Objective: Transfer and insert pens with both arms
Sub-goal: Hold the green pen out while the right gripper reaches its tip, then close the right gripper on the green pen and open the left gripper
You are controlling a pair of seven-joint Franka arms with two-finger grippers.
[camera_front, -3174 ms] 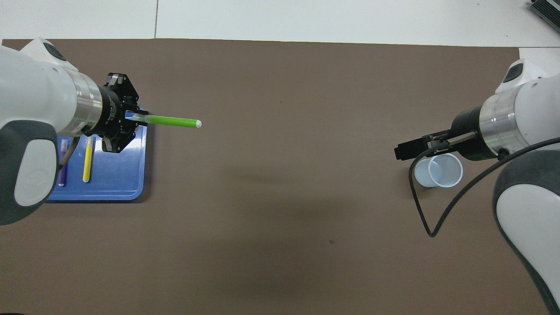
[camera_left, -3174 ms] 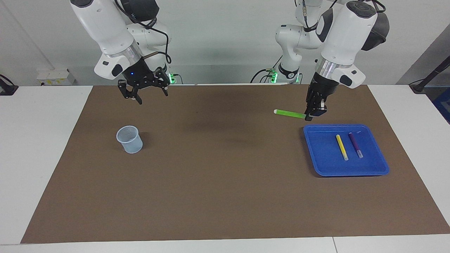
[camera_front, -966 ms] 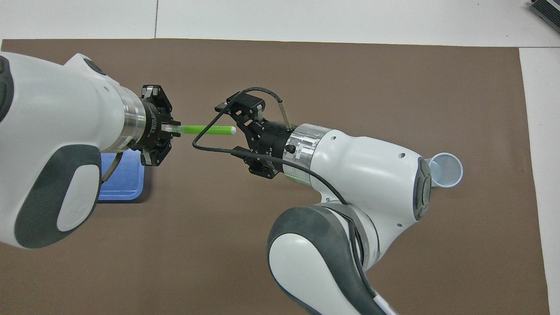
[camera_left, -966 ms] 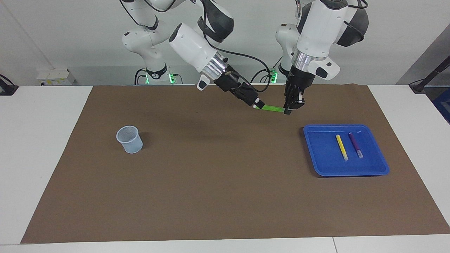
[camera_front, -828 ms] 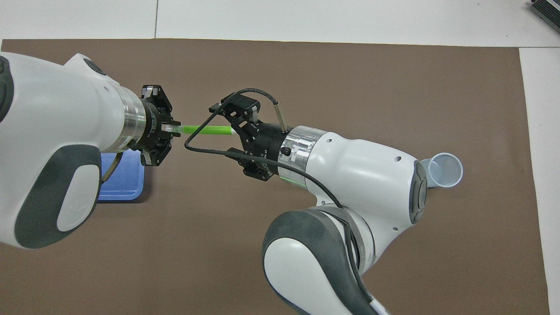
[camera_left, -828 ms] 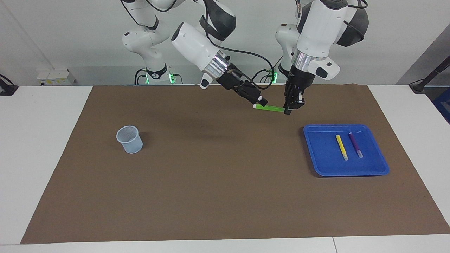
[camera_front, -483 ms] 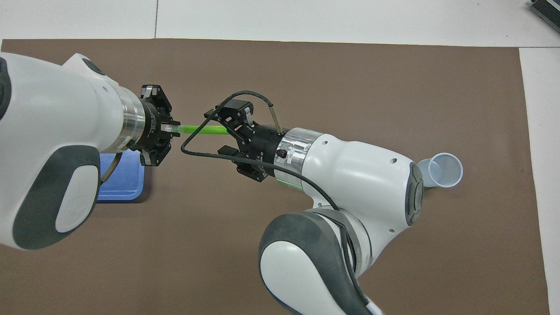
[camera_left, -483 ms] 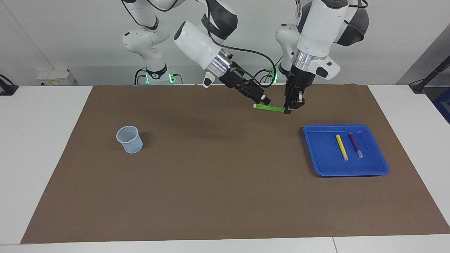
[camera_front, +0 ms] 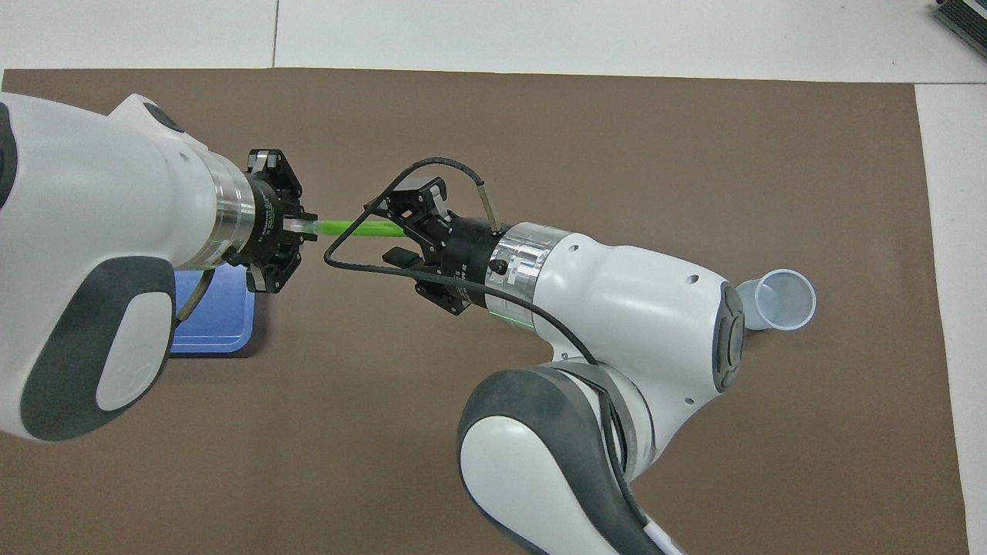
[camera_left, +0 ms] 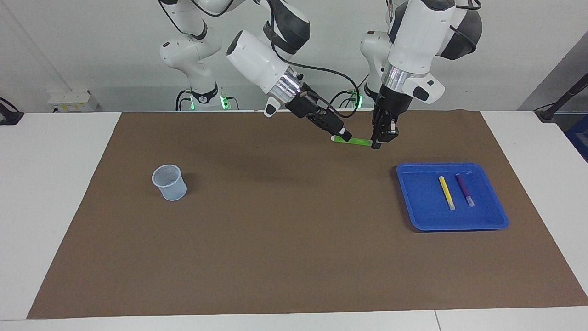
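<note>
In the facing view, the left gripper was clamped shut on one end of the green pen. It held the pen up in the air, lying flat over the brown mat. The right gripper had come in over the pen's free end. A second before, it was already around that end, with its fingers wide apart. Now its fingers sat around the pen tip and were part way closed. I could not tell if they were squeezing the pen yet. The yellow pen and the purple pen lay side by side in the blue tray, at the left arm's end of the table. The cup stood at the right arm's end, well apart from both grippers.

In the overhead view, the left gripper held the pale cap end of the green pen. The right gripper covered the other end, about as far along the pen as a second ago. The cup peeked out beside the right arm.

This looked like the hand-over. I think the right gripper needs to finish closing before the left one lets go. If the left one lets go too soon, the pen could drop.
</note>
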